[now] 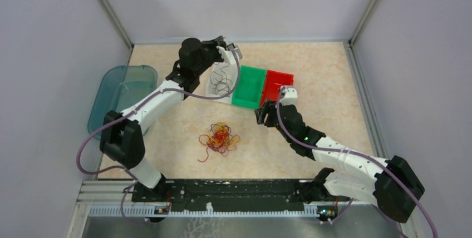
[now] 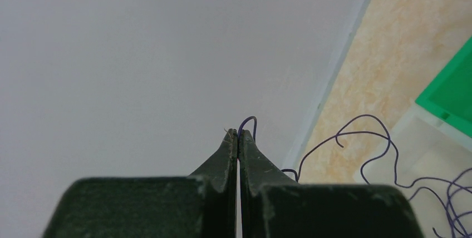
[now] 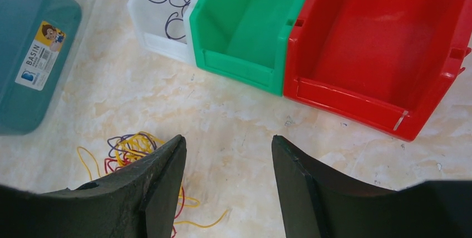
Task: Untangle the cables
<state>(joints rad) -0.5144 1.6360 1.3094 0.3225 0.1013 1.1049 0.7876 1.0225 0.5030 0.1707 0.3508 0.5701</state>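
- L gripper (image 2: pixel 238 136): jaws pressed together, pinching one dark cable (image 2: pixel 364 120) at the tips. The strand trails down into the white bin (image 1: pixel 213 85).
- R gripper (image 3: pixel 228 144): jaws apart, nothing between them.
- Cable tangle (image 1: pixel 219 138) (red/yellow/dark): lies on table, well apart from L gripper, near R gripper, beside its left finger.

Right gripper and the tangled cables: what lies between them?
Nothing but bare table separates the right gripper from the tangled cables; top view shows it.
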